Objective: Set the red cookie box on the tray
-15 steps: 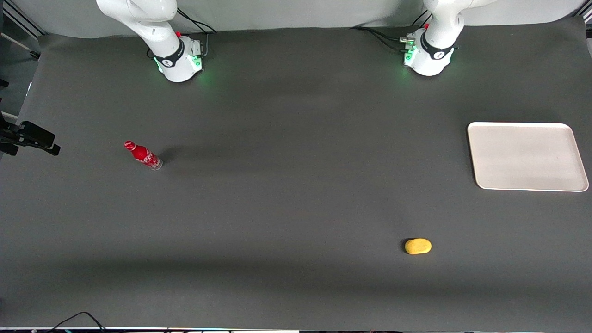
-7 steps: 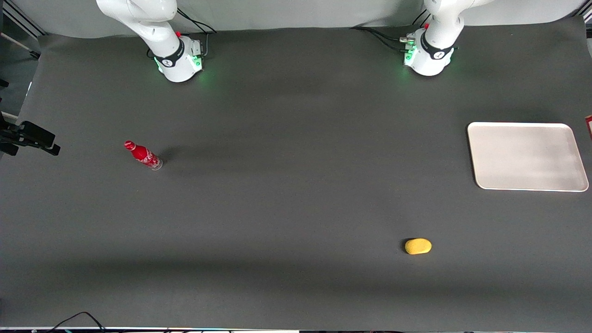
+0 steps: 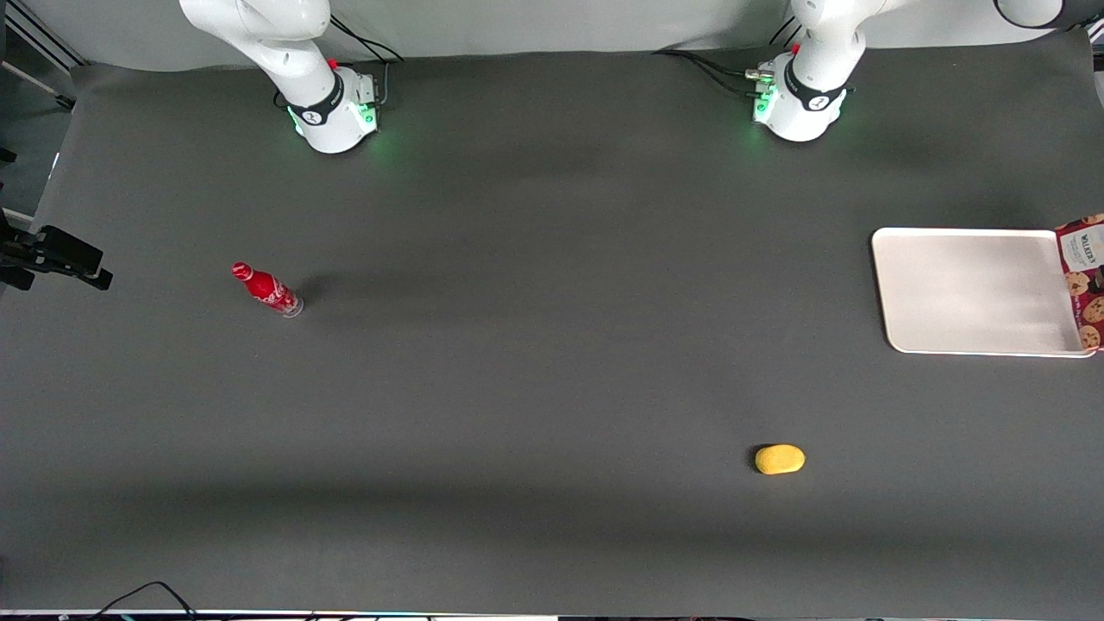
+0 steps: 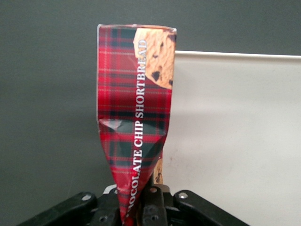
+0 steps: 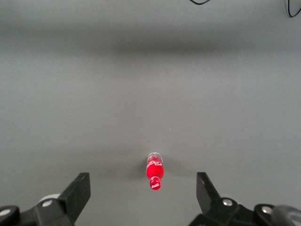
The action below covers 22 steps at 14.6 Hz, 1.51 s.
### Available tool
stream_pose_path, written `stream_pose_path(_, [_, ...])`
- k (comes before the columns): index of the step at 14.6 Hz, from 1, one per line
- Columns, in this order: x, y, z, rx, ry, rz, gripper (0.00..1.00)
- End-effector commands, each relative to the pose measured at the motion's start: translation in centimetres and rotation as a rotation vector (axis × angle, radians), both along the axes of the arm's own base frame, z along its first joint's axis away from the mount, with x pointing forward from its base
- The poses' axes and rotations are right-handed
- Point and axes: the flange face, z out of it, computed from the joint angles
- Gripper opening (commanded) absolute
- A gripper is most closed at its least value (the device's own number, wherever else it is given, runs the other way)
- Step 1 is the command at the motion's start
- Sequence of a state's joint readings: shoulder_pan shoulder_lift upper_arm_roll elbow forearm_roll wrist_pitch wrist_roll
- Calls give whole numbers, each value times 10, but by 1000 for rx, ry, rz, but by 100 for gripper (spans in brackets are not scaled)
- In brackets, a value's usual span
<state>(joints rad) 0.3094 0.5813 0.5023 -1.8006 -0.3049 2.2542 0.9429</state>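
One end of the red cookie box [image 4: 135, 113] is pinched between the fingers of the left gripper [image 4: 136, 200], which are closed tight on the crumpled carton, as the left wrist view shows. The box hangs in the air over the edge of the tray [image 4: 235, 141], partly above the off-white surface and partly above the dark table [image 4: 47, 94]. From the front, the cookie box [image 3: 1085, 280] shows only at the frame's edge, overlapping the tray's [image 3: 966, 293] rim at the working arm's end of the table. A small yellow oval lump [image 3: 780, 459] lies nearer the front camera than the tray, well apart from it. A red bottle [image 3: 266, 290] stands toward the parked arm's end.
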Motion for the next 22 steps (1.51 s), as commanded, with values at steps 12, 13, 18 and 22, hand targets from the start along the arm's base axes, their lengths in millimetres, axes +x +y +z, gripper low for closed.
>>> stream_pose_path(12, [-11,1,-27,9,-75,-29,90])
stream_pose_path(13, [-11,1,-27,1,-82,-24,100])
stream_pose_path(18, [-4,-2,11,-28,-126,42,100])
stream_pose_path(22, [25,-26,102,-88,-133,44,100])
